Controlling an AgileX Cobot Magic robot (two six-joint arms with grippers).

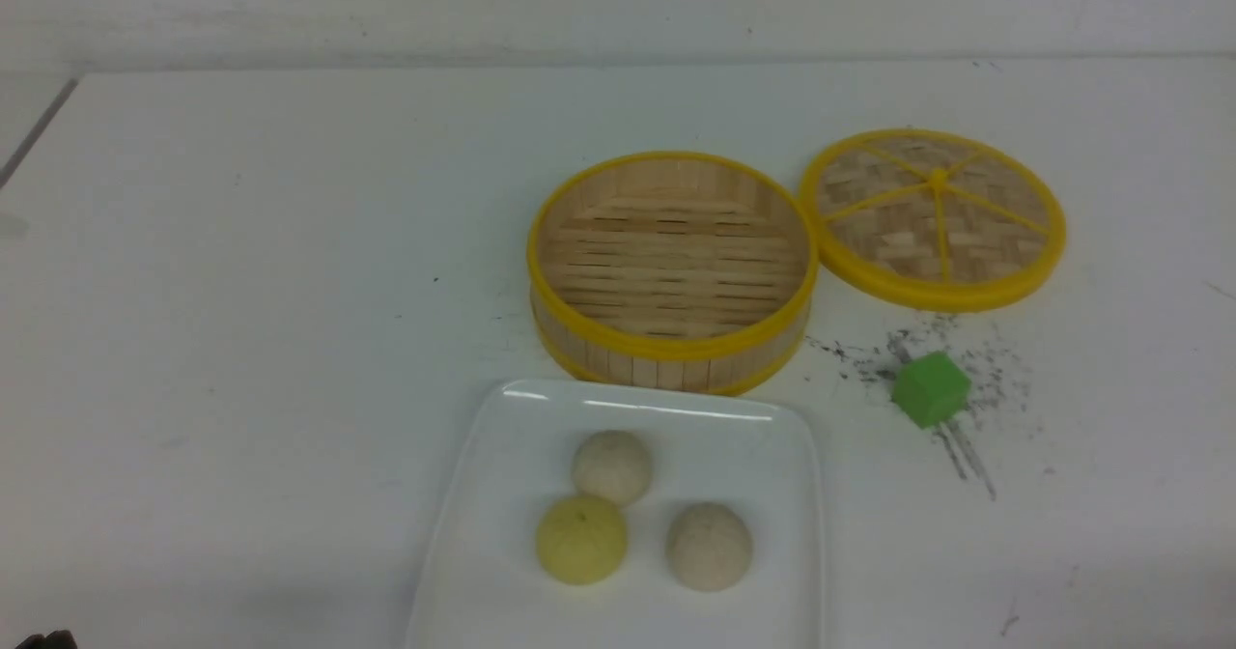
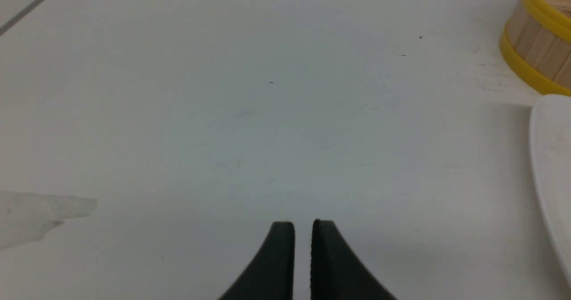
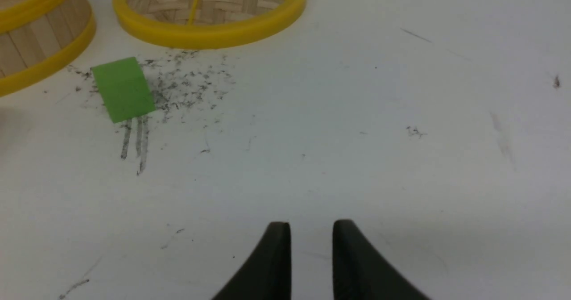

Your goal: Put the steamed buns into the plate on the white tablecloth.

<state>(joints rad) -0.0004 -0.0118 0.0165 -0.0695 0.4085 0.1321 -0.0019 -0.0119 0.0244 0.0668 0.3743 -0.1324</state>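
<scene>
The white tablecloth carries the plate just before the steamer basket. All three steamed buns sit on the plate. The right gripper stands slightly parted and empty; the left gripper looks almost closed, seemingly empty.

Plate near edge cut off below.

White tablecloth spread over whole table, marked by dark specks and scuffs. Laid directly on it: plate at near edge, bamboo steamer basket just behind it, woven lid touching basket, green cube on scuffed patch.
</scene>
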